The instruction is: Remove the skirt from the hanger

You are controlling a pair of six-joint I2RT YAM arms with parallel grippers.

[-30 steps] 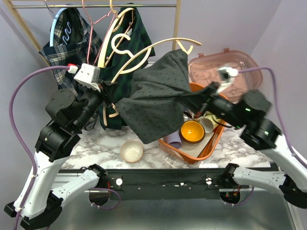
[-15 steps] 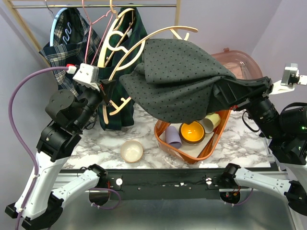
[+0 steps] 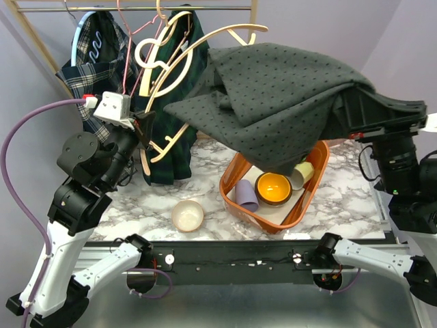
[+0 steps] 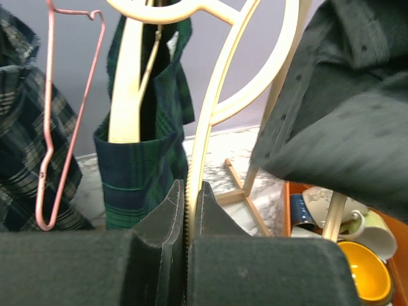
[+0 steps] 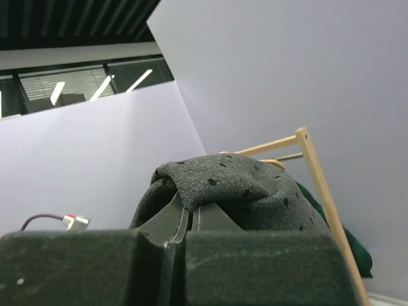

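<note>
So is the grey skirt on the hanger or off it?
Cannot tell fully. The skirt hangs from the right tool, high above the basket, yet one edge overlaps the hanger pinched in the left tool.

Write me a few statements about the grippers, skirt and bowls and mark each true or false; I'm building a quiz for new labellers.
1. The left gripper is shut on the hanger. True.
2. The right gripper is open and holds nothing. False: it is shut on the skirt.
3. The skirt lies flat on the table. False: it is held up in the air, above the basket.
4. A yellow bowl sits in the basket. True.
5. The cream bowl sits in the basket. False: it stands on the table, left of the basket.
</note>
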